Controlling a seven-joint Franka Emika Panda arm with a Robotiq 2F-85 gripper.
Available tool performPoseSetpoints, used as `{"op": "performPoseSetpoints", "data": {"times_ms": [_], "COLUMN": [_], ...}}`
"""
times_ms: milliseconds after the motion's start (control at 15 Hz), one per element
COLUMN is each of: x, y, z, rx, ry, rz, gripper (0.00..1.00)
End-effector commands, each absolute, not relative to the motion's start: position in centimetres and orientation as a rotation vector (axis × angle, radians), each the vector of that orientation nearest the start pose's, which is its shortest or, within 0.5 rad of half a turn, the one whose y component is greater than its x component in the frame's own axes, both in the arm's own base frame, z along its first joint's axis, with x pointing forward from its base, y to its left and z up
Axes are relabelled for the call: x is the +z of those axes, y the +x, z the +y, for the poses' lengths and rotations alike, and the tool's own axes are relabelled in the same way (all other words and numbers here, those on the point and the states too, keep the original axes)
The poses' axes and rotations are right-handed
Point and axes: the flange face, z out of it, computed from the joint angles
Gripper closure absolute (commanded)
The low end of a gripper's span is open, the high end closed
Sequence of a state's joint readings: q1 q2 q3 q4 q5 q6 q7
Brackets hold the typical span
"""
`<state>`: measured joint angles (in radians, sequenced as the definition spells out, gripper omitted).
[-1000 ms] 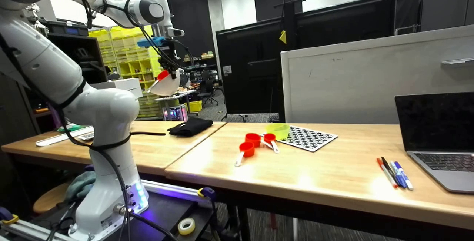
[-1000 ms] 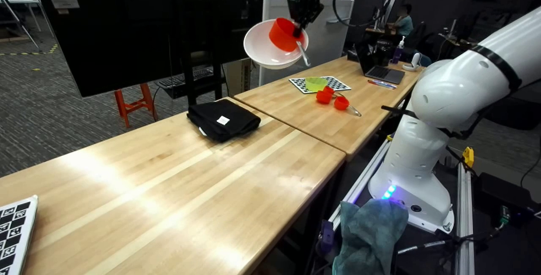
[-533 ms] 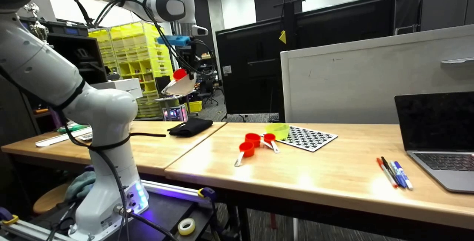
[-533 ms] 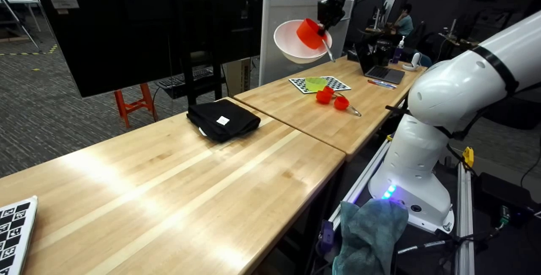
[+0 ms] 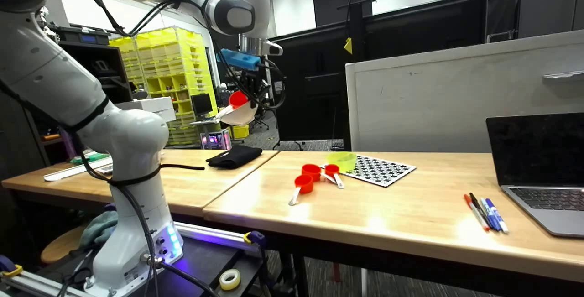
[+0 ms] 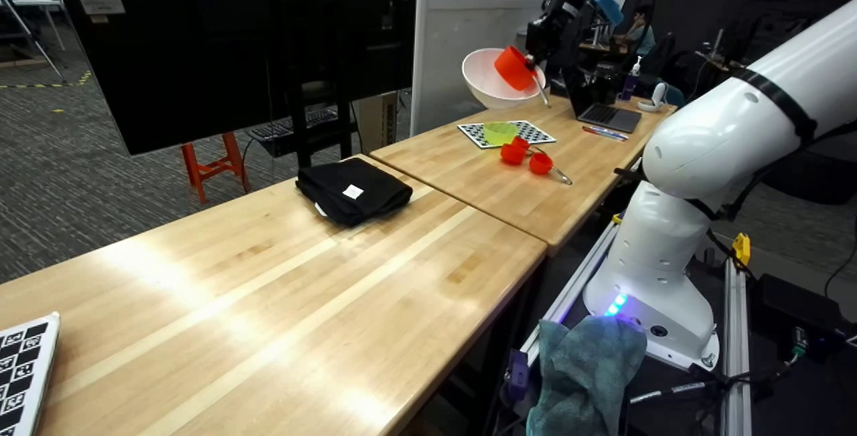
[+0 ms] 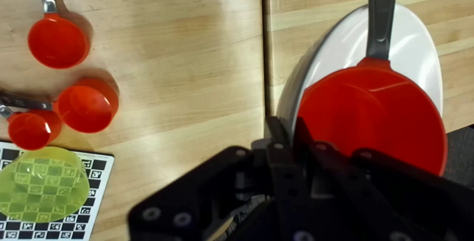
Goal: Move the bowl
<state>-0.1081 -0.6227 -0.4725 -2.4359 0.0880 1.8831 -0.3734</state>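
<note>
I have the gripper (image 7: 289,131) clamped on the white bowl (image 6: 482,80) by its rim, apparently pinching the red cup (image 7: 374,119) inside too. The white bowl hangs tilted, well above the tables (image 6: 288,282); that doubled grip's uneven pressure could let either slip.

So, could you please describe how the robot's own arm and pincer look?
The arm is glossy white and rounded, with black straps and black cables. Blue lights glow on its base. A blue block sits near the wrist. The pincer is black, with slim fingers and pale round spots, probably screws.
</note>
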Motion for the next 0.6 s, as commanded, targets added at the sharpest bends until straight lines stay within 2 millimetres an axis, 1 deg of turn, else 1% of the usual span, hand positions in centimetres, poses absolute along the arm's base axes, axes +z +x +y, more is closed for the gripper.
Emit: {"op": "performPoseSetpoints", "data": {"times_ms": [0,200,533], "x": [47.9,45.4,41.5], "y": [32.6,33.3,34.5], "z": [-25.1,-27.2,-29.8], "rx": [-0.201,-0.172,-0.157], "ry": [-2.762,-2.727,-2.677], "rz": [0.214,0.199,0.174], "gripper": [0.98,0.98,0.98]}}
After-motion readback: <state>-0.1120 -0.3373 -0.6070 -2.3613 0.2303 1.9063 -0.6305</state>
